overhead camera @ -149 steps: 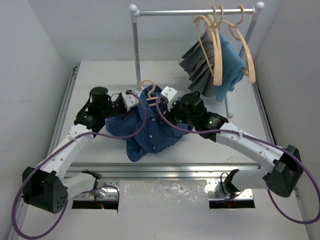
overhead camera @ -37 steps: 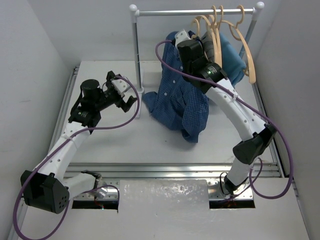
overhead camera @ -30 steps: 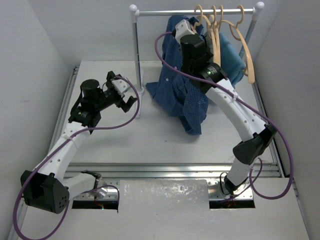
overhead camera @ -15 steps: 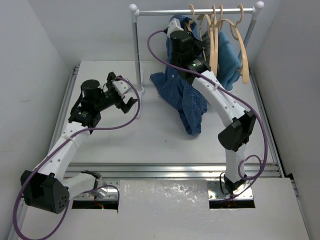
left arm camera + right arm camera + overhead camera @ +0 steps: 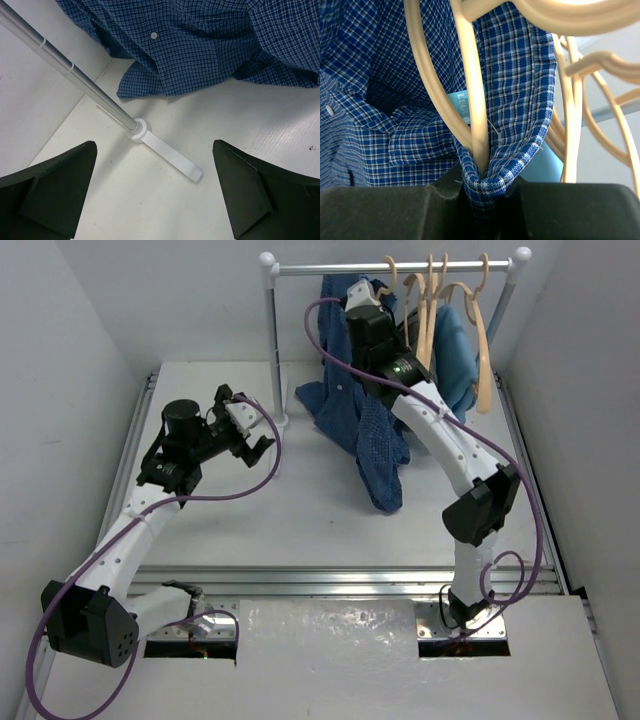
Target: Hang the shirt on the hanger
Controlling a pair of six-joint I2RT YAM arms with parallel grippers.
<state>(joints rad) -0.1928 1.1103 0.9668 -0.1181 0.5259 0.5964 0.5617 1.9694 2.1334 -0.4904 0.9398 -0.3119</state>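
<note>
The dark blue checked shirt (image 5: 372, 425) hangs from the top of the rack down to the table, where its hem trails. My right gripper (image 5: 368, 290) is raised to the rail and is shut on the shirt's collar fold (image 5: 520, 75) together with an arm of the tan hanger (image 5: 470, 90) inside it. The hanger's hook (image 5: 388, 264) is up at the rail; I cannot tell whether it rests over the rail. My left gripper (image 5: 256, 438) hovers open over the table beside the rack post. In the left wrist view the shirt's lower edge (image 5: 200, 45) lies beyond the open left gripper (image 5: 155, 190).
The rack's rail (image 5: 330, 265) runs across the back, with its left post (image 5: 272, 340) and white foot (image 5: 170, 157) close to my left gripper. More tan hangers (image 5: 432, 310) and a light blue cloth (image 5: 455, 350) hang to the right of the shirt.
My right arm has carried the shirt on its hanger from the table up to the rail, shifting it left and higher in the last second. The left arm has opened and risen a little.
</note>
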